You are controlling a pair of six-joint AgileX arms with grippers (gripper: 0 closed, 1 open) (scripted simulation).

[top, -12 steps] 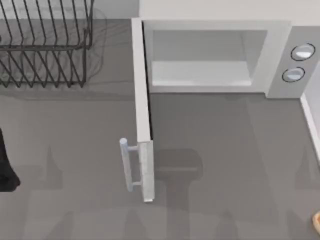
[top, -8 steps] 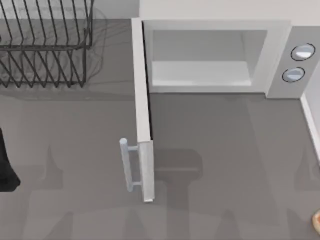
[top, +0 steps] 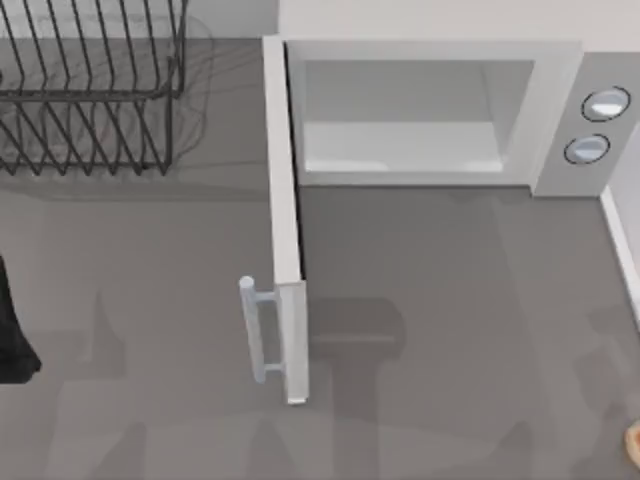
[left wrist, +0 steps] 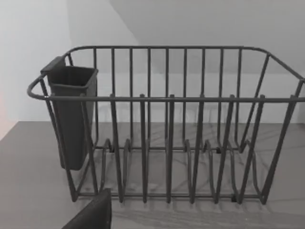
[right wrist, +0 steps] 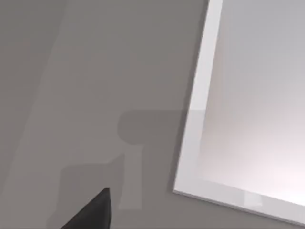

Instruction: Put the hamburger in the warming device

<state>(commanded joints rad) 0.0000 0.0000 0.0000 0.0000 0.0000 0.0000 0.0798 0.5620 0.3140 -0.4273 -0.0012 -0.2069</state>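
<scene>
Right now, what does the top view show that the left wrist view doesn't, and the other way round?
The top view brings in the white microwave with its door swung wide open, two knobs, a sliver of the hamburger at the table's right edge, and my parked left arm at the left edge. The left wrist view brings in a dark cup hung on one end of the black wire dish rack. Both share that rack and the grey table.

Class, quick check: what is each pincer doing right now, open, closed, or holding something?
Left pincer: facing the dish rack; open or closed cannot be told.
Right pincer: over the table near the microwave; cannot be told.
</scene>
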